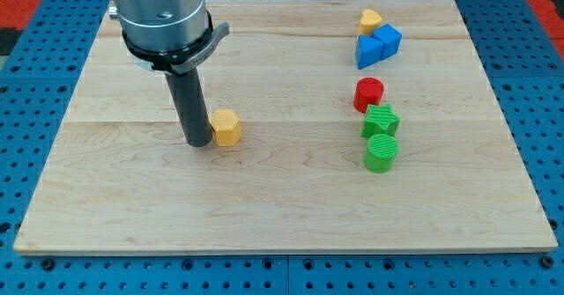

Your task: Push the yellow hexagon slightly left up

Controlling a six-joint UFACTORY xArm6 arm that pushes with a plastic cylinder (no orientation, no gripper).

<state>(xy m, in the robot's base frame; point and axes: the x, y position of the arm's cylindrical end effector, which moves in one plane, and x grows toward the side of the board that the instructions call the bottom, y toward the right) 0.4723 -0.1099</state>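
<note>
The yellow hexagon (226, 128) lies on the wooden board (282, 207), left of the middle. My tip (199, 143) stands on the board just to the view's left of the hexagon, touching it or nearly so. The dark rod rises from there to the silver arm body at the view's top left.
At the view's right: a yellow heart-like block (370, 20) at the top, two blue blocks (378, 46) just below it, then a red cylinder (369, 93), a green star (381, 119) and a green cylinder (382, 153) in a column. A blue pegboard surrounds the board.
</note>
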